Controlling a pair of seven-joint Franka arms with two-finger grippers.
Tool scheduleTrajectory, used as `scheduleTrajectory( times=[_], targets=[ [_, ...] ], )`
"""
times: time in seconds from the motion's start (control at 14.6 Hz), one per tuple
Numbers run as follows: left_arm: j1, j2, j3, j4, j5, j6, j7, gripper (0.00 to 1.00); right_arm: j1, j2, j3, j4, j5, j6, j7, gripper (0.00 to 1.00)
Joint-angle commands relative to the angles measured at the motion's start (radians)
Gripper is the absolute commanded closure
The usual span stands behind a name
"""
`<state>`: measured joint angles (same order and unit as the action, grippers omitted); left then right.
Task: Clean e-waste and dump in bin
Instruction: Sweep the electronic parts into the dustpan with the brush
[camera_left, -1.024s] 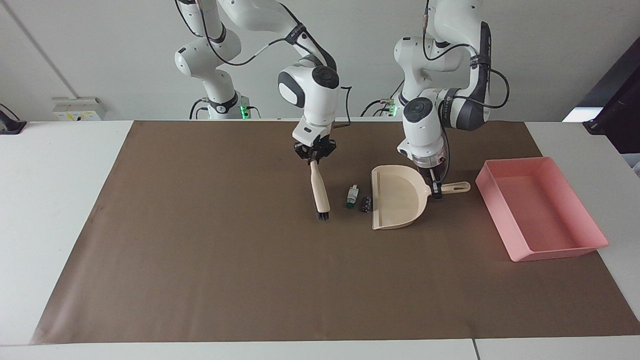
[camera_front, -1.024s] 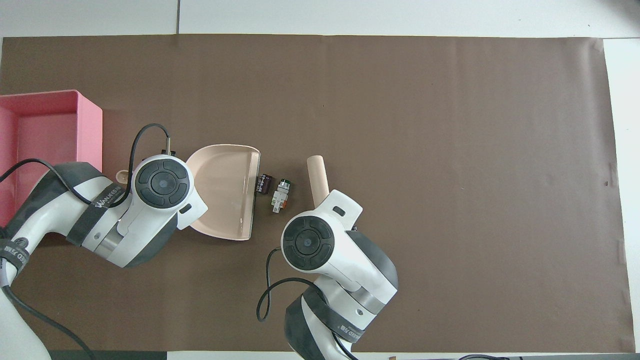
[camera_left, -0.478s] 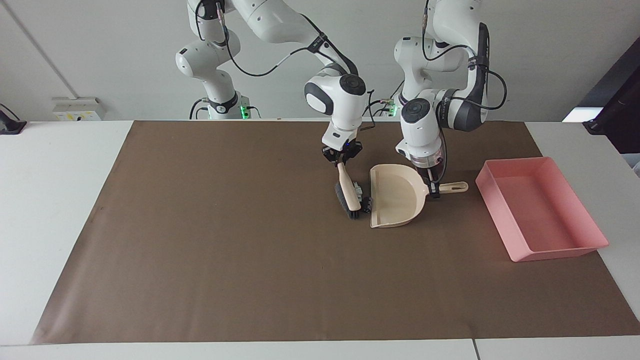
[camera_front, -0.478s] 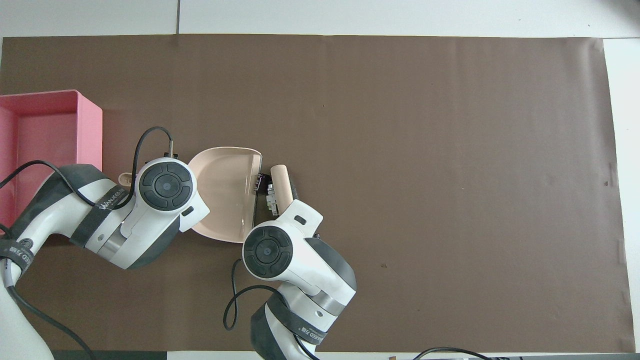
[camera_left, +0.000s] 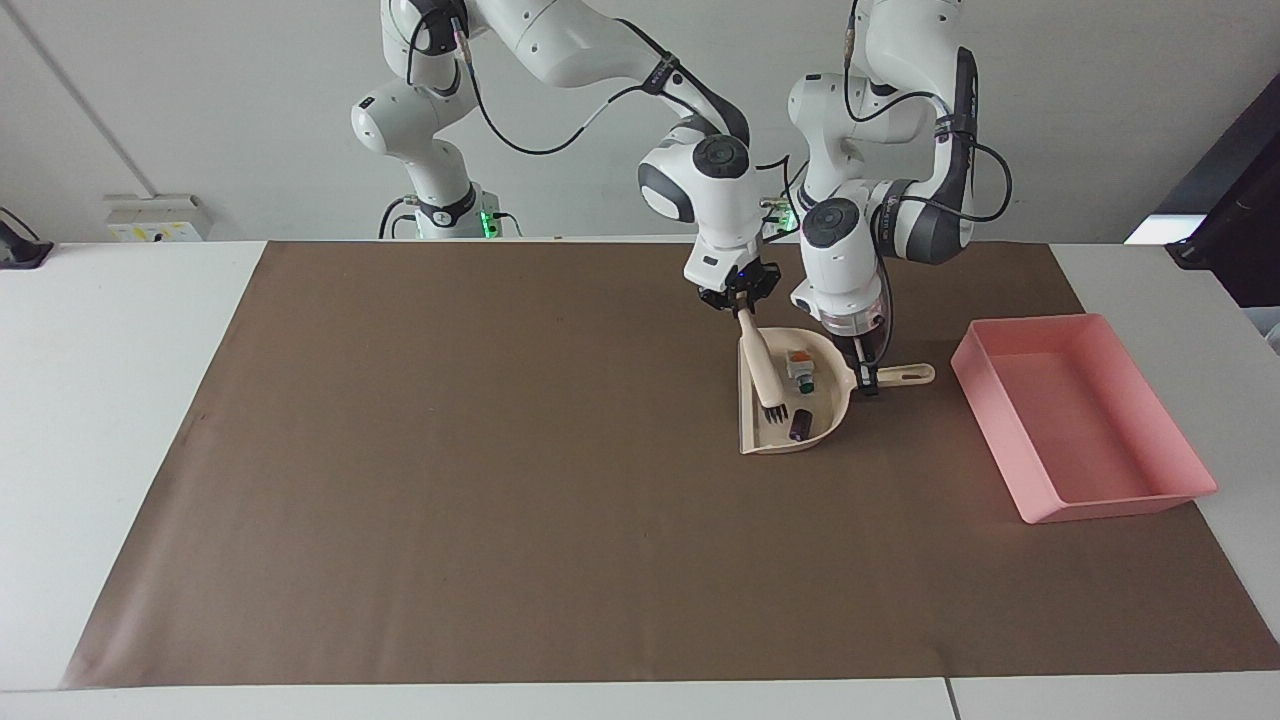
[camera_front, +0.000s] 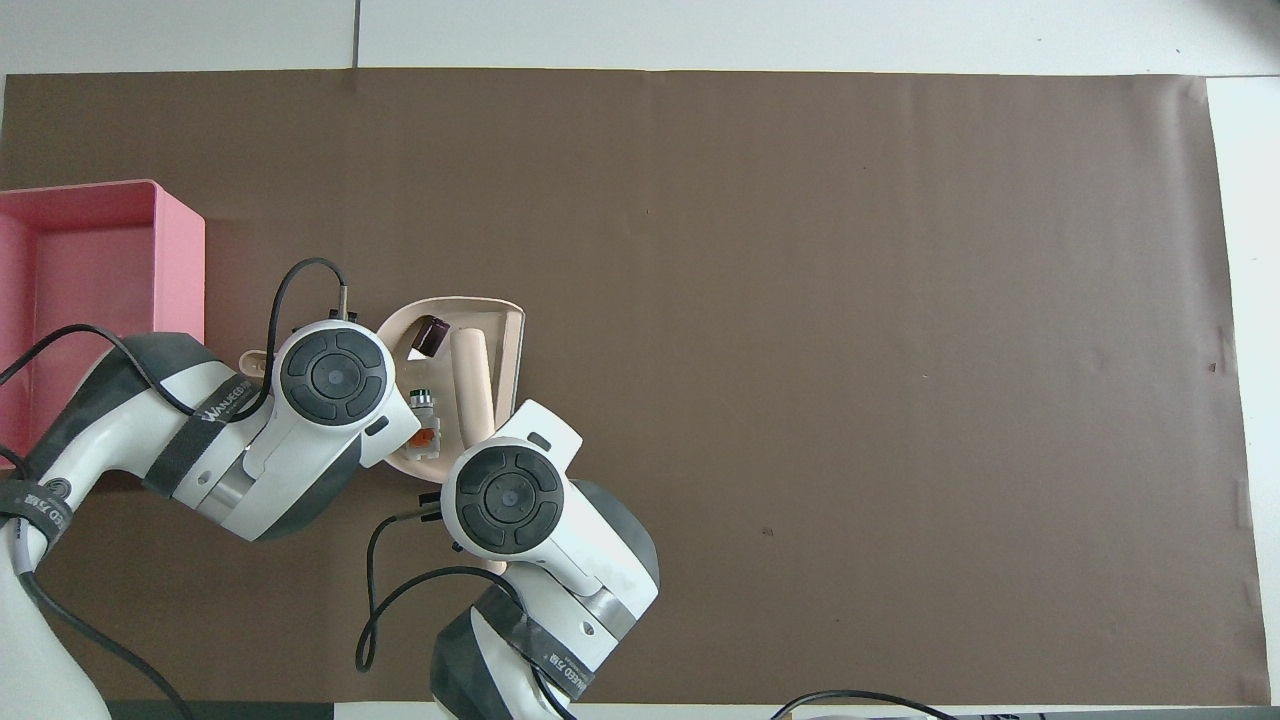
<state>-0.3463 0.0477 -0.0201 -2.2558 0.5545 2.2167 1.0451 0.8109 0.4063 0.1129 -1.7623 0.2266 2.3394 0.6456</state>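
From the camera facing the rig I've got the right tool (camera_left: 738, 305) pinched on the top end of a small brush (camera_left: 761, 370), which slants down into the dustpan (camera_left: 822, 425) with its bristles on the pan floor. The left tool (camera_left: 868, 378) is clamped on the dustpan's handle, down at the brown mat (camera_left: 450, 480) covering the bench. Both bits of e-waste are inside the pan — the white piece (camera_left: 801, 371) with the green end sits nearer the robots, the dark cylinder (camera_left: 798, 428) by the pan's rim farther from them. The pink bin (camera_left: 1170, 480) sits on the bench toward the left arm's end, apart from the pan.

From overhead, both wrists cover the tools themselves. I can see the brush (camera_front: 472, 385) lying across the dustpan (camera_front: 513, 340), the dark cylinder (camera_front: 431, 335) and white piece (camera_front: 426, 418) beside it — and the bin (camera_front: 180, 260) at the edge of the shot.
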Motion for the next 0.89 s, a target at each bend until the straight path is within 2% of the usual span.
scheduleTrajectory(
  times=[0.0,0.14,0.27,0.61,0.82],
  targets=[
    [-0.007,-0.023,0.003,-0.044,0.024,0.029,-0.034,1.0,-0.009,0.023,0.01,0.027,0.031,0.018,-0.03,1.0],
    [0.009,-0.023,0.003,-0.051,0.016,0.05,-0.03,1.0,-0.009,0.023,0.01,0.032,0.03,0.005,-0.029,1.0],
    [0.029,-0.022,0.002,-0.077,0.005,0.121,-0.03,1.0,-0.004,0.006,0.005,0.041,0.02,-0.061,-0.015,1.0],
    [0.053,-0.019,0.002,-0.087,-0.044,0.15,-0.022,1.0,-0.074,-0.26,-0.004,-0.031,0.014,-0.334,0.045,1.0],
    [0.061,-0.051,0.003,-0.082,-0.05,0.132,0.008,1.0,-0.192,-0.349,-0.004,-0.043,-0.048,-0.492,0.042,1.0]
  ],
)
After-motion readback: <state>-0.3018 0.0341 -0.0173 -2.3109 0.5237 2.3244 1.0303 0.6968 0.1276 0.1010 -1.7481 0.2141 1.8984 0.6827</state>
